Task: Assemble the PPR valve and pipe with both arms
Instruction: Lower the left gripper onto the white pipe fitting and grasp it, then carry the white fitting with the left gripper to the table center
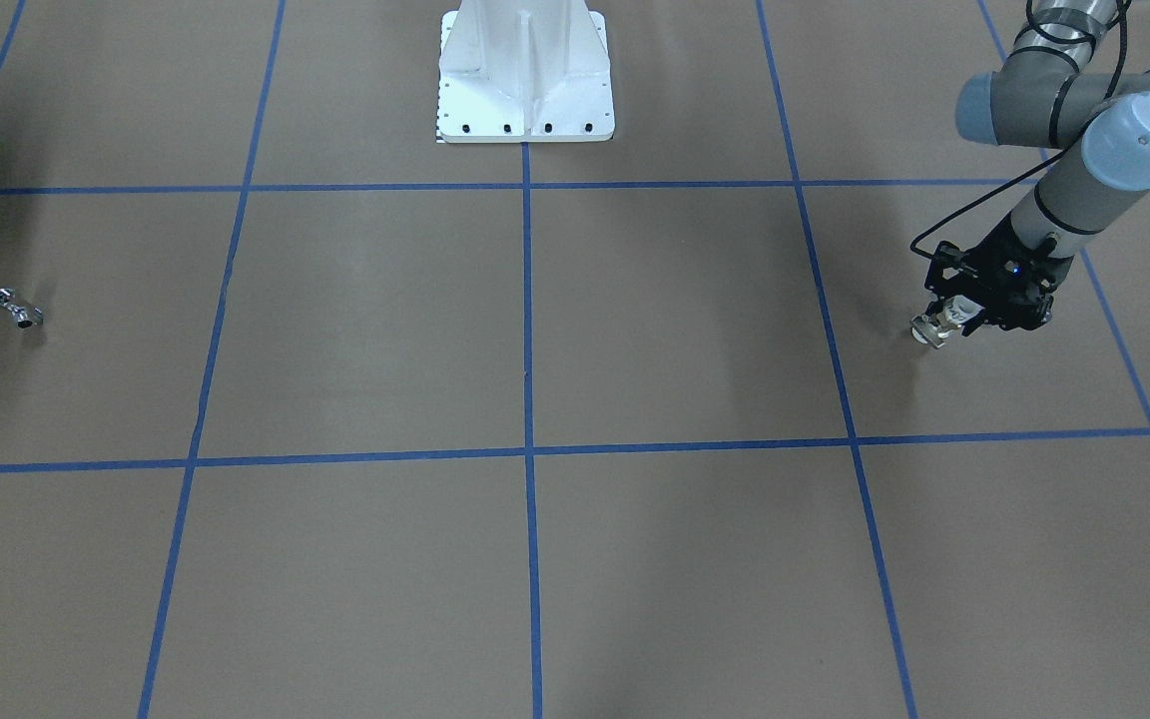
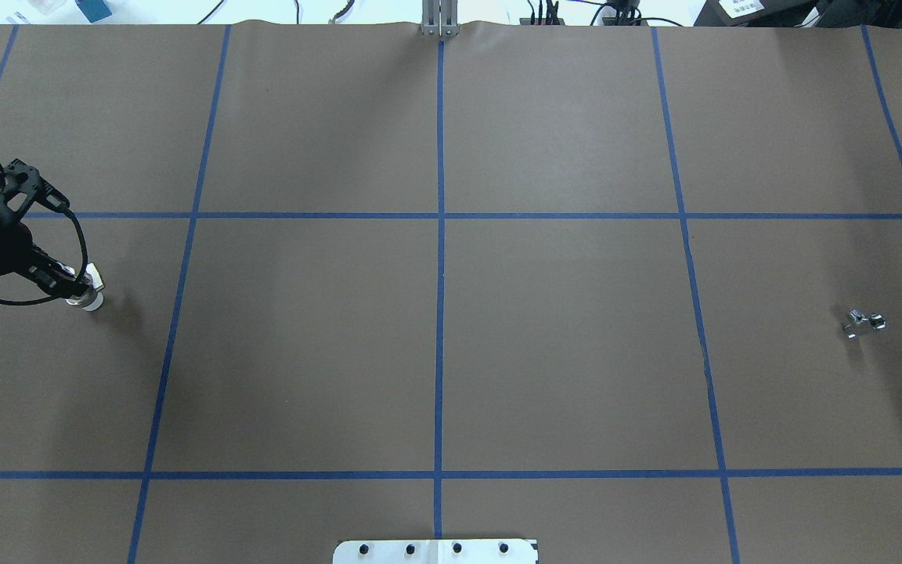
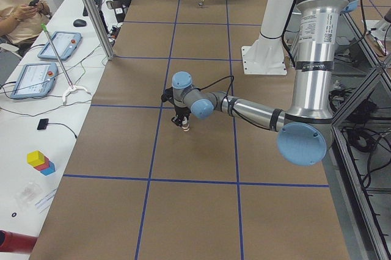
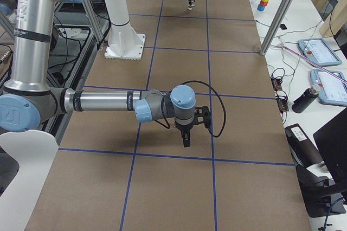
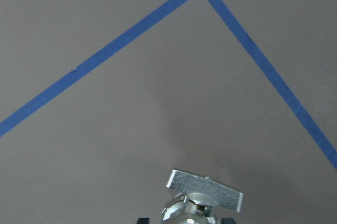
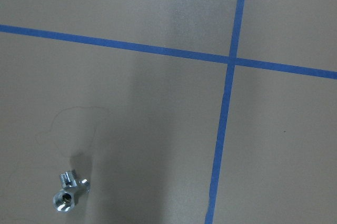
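The PPR valve point(image 2: 92, 300), with a white collar and a flat pale handle point(image 5: 205, 187), sits between the fingers of my left gripper point(image 2: 75, 291) at the table's far left, close to the brown surface. It also shows in the front-facing view point(image 1: 934, 329), where the left gripper point(image 1: 952, 322) is shut on it. The chrome pipe point(image 2: 864, 322) lies alone on the table at the far right; it shows in the front-facing view point(image 1: 18, 308) and low left in the right wrist view point(image 6: 68, 190). My right gripper point(image 4: 186, 142) hangs above the table; I cannot tell whether it is open or shut.
The white bolted pedestal point(image 1: 525, 80) stands at the robot's side of the table's middle. Blue tape lines point(image 2: 439, 274) divide the brown surface. Aluminium posts point(image 3: 91, 13) and a side table with tablets point(image 3: 33, 80) stand along the operators' edge.
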Robot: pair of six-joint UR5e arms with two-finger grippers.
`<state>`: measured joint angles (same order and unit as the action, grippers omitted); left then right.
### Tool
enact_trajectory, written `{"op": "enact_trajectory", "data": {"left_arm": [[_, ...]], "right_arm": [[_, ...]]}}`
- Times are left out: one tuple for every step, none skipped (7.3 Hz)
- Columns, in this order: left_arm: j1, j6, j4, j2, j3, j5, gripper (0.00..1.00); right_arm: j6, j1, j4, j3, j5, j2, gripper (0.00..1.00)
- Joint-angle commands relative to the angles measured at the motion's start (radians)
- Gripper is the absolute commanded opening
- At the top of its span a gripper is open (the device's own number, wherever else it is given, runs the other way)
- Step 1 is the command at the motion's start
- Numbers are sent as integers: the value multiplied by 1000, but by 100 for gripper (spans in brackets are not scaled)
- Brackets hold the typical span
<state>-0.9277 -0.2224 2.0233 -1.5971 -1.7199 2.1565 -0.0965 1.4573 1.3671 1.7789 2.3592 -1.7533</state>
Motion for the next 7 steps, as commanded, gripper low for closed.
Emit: {"op": "enact_trajectory", "data": {"left_arm": [[-2, -3, 2, 5, -21, -1, 8], [-3, -15, -6, 8, -67, 11, 3], [-2, -117, -8, 3, -105, 11, 2], [1, -261, -8, -26, -122, 8, 0], [6, -359, -14, -85, -121, 3, 0], [39, -446, -23, -142, -110, 3, 0], [79, -536, -116, -237, -112, -3, 0]], "right_arm": [[0, 0, 0, 0, 0, 0, 100], [0, 0, 1, -1, 0, 0, 100], [0, 0, 1, -1, 0, 0, 100], [0, 0, 1, -1, 0, 1, 100], [0, 0, 1, -1, 0, 0, 100], [0, 0, 1, -1, 0, 0, 100], [0, 0, 1, -1, 0, 0, 100]]}}
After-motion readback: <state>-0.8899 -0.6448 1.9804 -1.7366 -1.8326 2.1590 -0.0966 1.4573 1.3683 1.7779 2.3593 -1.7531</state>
